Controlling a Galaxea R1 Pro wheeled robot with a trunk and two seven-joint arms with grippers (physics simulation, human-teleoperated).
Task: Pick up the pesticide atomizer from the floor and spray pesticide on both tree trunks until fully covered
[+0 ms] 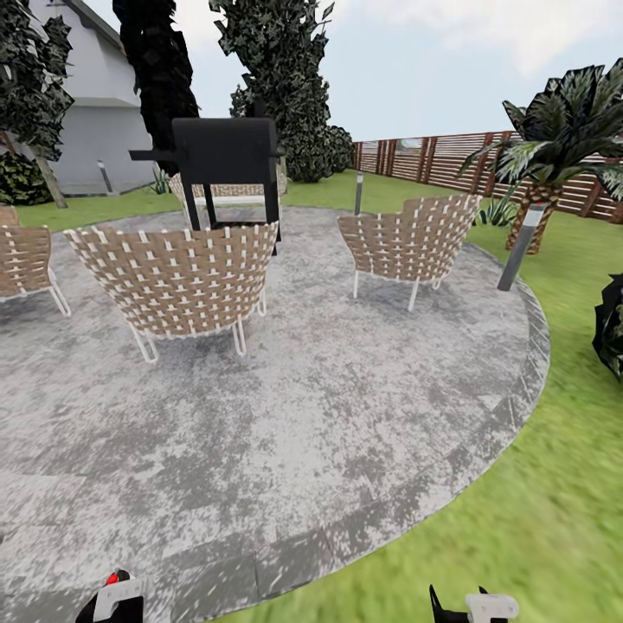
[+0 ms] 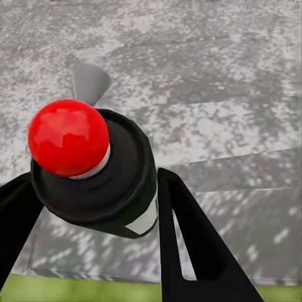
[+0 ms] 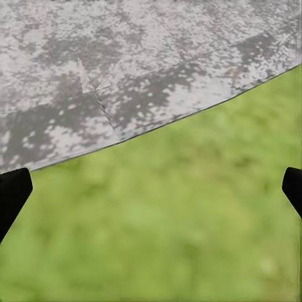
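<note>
While you look down the left pincer (image 2: 94, 207), you see its two black fingers (image 2: 189, 251) closed against the sides of the pesticide atomizer (image 2: 107, 182), a dark bottle with a round red tip (image 2: 68, 137) and a white band low on its body. The bottle sits upright between the fingers, its red tip pointing toward the camera, with the mottled grey stone floor (image 2: 214, 75) beyond it and a strip of lawn at the pincer's base.

Your right pincer (image 3: 151, 189) stands wide apart, with just the two black fingertips (image 3: 11, 192) at the picture's edges and nothing between them. Beyond it lies blurred green lawn (image 3: 189, 226), and further out the curved kerb of the patio (image 3: 176, 88).

From the head camera, the left pincer (image 1: 112, 597) with the red tip sits at the bottom edge over the patio (image 1: 303, 433), and the right one (image 1: 472, 606) is over the grass. Ahead of both stand woven chairs (image 1: 177, 277), a black grill (image 1: 227, 156), grey bollard lamps (image 1: 519, 247), a palm (image 1: 554, 130), the slatted fence (image 1: 450, 156), and tall dark-leaved trees (image 1: 285, 78) near the white house (image 1: 95, 121).
</note>
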